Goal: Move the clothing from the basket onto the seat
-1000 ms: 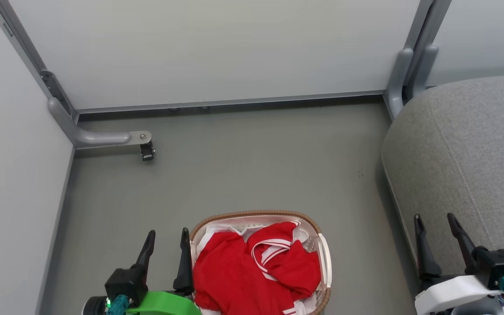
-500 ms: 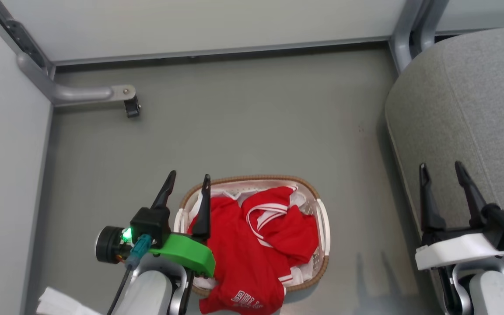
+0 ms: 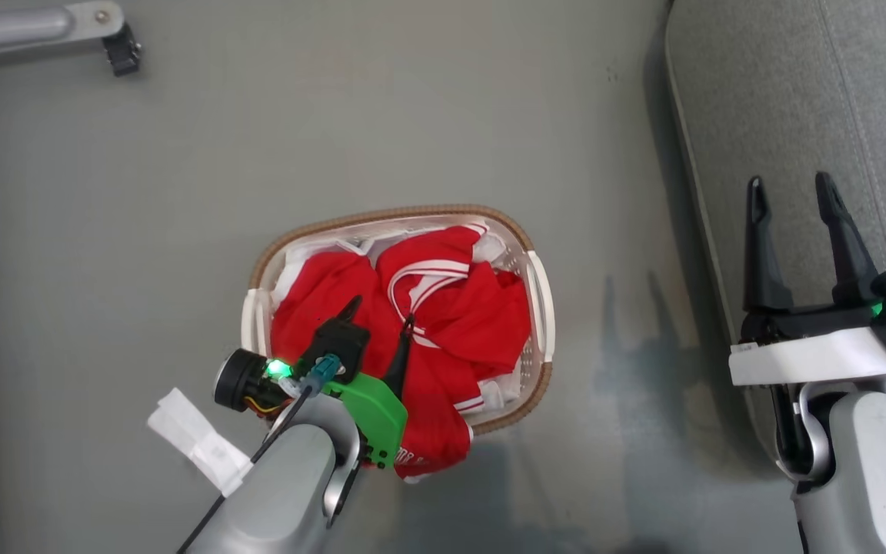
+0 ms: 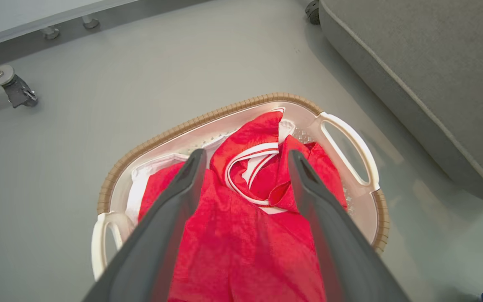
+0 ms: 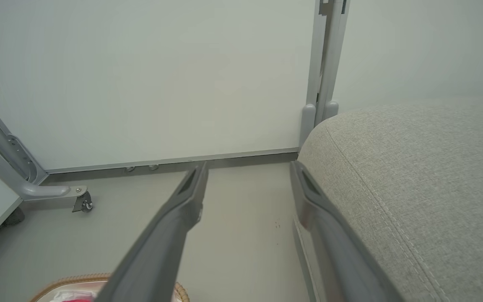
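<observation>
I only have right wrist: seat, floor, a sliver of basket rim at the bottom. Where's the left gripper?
Observer: Head view has the left gripper over the basket, jaws open, pointing down at the clothing.
Operator: Anything gripped?
Observer: No. In the left wrist view its fingers stand apart with the clothing beyond them, nothing pinched between.
</observation>
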